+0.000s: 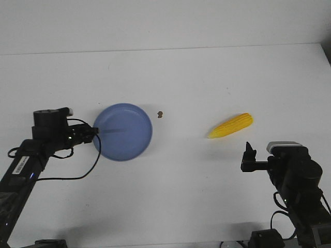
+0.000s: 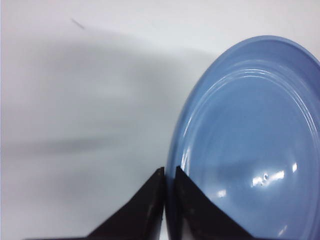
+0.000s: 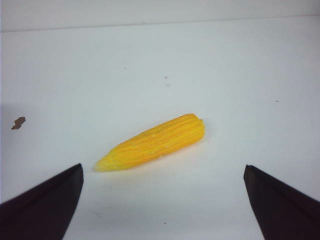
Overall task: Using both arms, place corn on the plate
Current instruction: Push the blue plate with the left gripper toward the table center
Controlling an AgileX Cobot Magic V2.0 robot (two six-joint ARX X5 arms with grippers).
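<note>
The periwinkle-blue plate (image 1: 124,132) lies left of the table's middle. My left gripper (image 1: 95,132) is shut on the plate's left rim. In the left wrist view the two black fingers (image 2: 150,200) pinch the rim edge, and the plate (image 2: 250,135) fills the side beyond them, with my gripper (image 2: 169,174) on its edge. The yellow corn (image 1: 231,125) lies on the table to the right, pointed end toward the plate. My right gripper (image 1: 250,154) is open and empty, held well above the table, to the near right of the corn. In the right wrist view the corn (image 3: 152,142) lies ahead of the wide-open gripper (image 3: 161,172).
A tiny brown speck (image 1: 161,114) lies on the white table (image 1: 186,77) just right of the plate; it also shows in the right wrist view (image 3: 18,122). The left arm's black cable (image 1: 77,173) loops in the air in front of the plate's left edge.
</note>
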